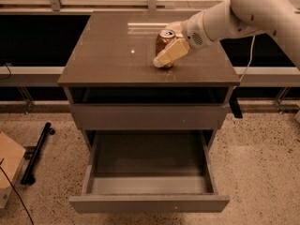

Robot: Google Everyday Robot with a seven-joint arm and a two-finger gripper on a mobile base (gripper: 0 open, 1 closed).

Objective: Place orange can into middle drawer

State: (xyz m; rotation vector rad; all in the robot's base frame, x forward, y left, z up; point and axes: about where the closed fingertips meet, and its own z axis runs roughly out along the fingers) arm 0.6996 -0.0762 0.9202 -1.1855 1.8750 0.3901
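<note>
The orange can [163, 40] stands upright on the grey cabinet top [112, 55], right of its middle. My gripper [162, 53] reaches in from the upper right and is open around the can. Its pale near finger [171, 53] lies across the can's front; the far finger is hidden behind the can. The can's base looks level with the top surface. The middle drawer [150, 203] is pulled out wide below, towards the camera, and its grey inside holds nothing.
A shut grey drawer front [150, 116] sits above the open drawer, with a dark slot over it. A black bar [37, 151] and a cardboard box [8, 165] lie on the speckled floor at the left. A rail and dark panels run behind the cabinet.
</note>
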